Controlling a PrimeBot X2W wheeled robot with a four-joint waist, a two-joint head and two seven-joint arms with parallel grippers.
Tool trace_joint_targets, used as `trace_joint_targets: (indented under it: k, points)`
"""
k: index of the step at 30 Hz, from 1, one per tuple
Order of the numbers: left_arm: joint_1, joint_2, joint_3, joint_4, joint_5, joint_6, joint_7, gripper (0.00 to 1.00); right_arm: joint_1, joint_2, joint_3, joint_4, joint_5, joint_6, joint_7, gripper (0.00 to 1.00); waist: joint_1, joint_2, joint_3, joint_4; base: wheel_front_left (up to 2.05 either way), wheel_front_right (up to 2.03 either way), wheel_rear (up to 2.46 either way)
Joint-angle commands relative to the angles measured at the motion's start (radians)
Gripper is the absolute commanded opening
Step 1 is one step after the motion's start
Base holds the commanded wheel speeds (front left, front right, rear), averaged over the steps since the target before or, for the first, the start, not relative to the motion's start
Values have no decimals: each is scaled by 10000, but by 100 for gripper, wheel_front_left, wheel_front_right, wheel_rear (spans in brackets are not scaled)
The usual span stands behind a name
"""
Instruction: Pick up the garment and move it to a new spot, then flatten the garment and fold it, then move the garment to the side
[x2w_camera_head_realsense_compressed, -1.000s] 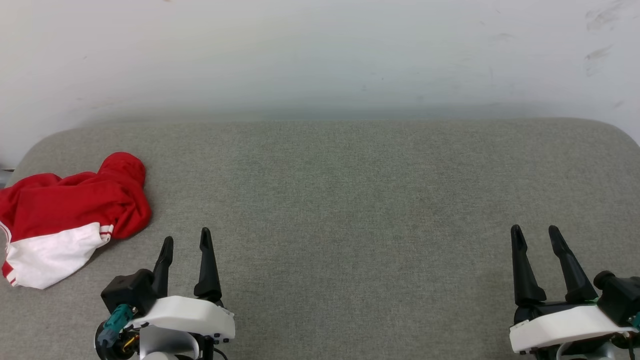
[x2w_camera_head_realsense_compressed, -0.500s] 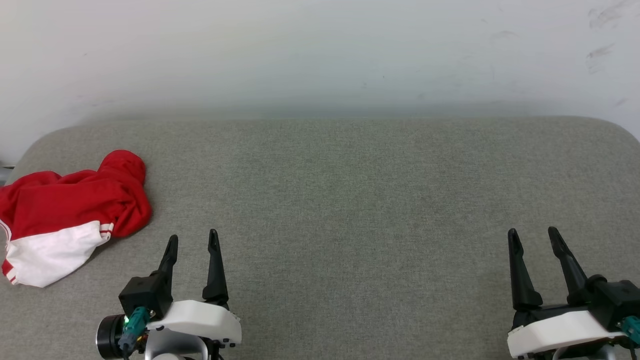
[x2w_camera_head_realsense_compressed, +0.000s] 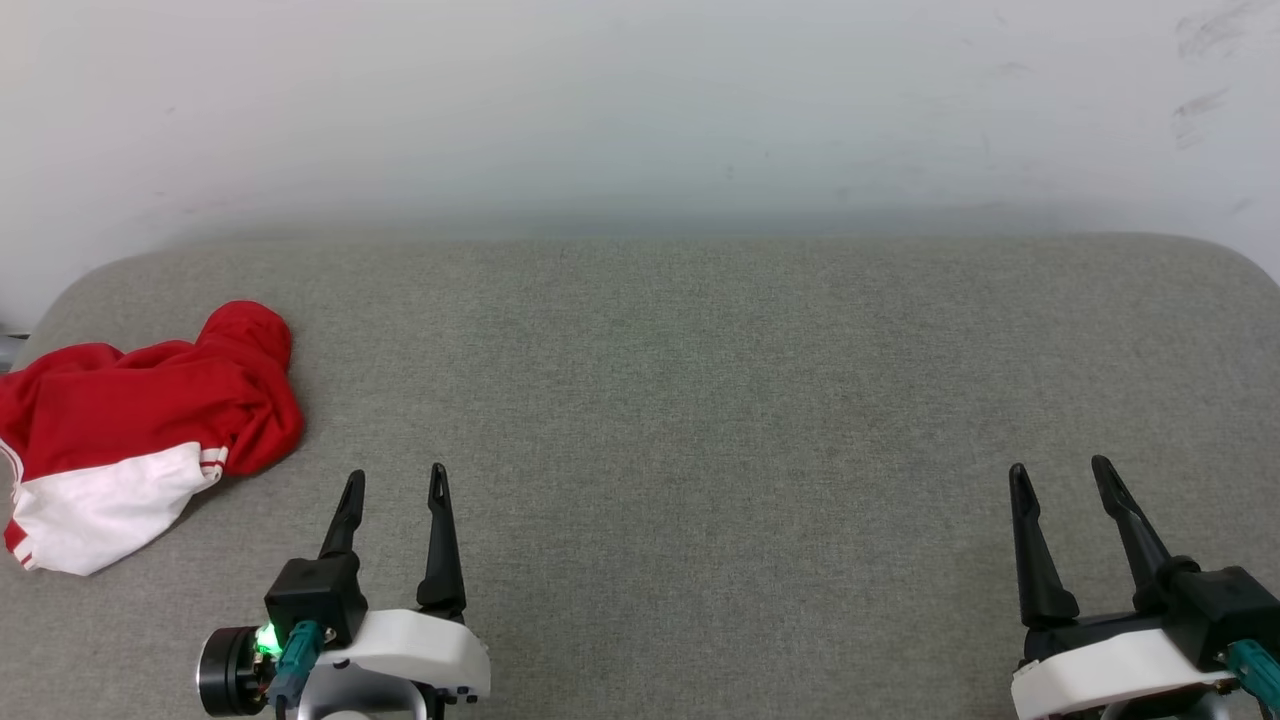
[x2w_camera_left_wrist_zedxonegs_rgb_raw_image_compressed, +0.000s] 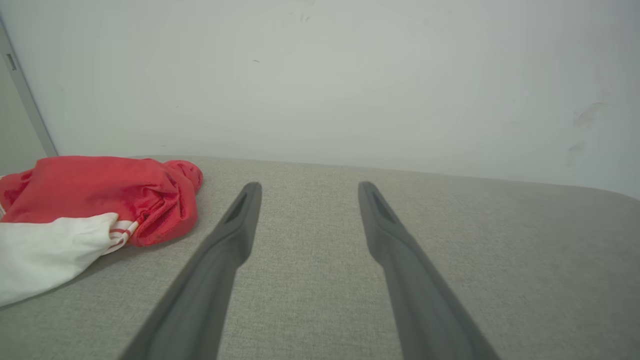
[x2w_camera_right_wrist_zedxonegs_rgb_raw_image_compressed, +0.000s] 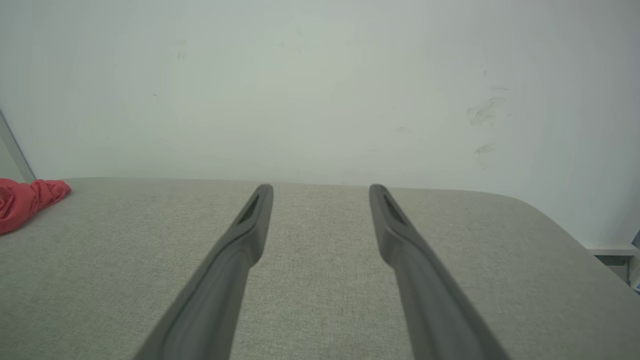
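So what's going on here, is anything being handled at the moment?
Nothing is held right now. The garment lies crumpled at the left end of the grey cushioned surface, not yet picked up. The left gripper is open and empty, near the garment but apart from it. The right gripper is open too, far off at the other side.

Jaws apart on both sides
The left gripper sits at 8 o'clock, the right gripper at 4, both pointing to 12.
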Motion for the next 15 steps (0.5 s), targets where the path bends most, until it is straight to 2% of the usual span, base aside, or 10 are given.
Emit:
trace_joint_targets:
  k: [1, 7, 15]
  points:
    - [90, 21, -26, 25, 213, 32, -92, 100, 72, 5, -1, -29, -217, -6, -112, 100, 0, 0, -15, 5, 0, 0, 0]
    - [141, 21, -89, 198, 416, -8, -205, 100, 140, 5, 22, -71, -518, -7, -201, 100, 0, 0, -68, 28, 0, 0, 0]
    - [163, 20, -23, 363, 189, -99, -192, 100, 133, 6, -61, -9, 106, -7, -192, 100, 0, 0, -127, 36, 0, 0, 0]
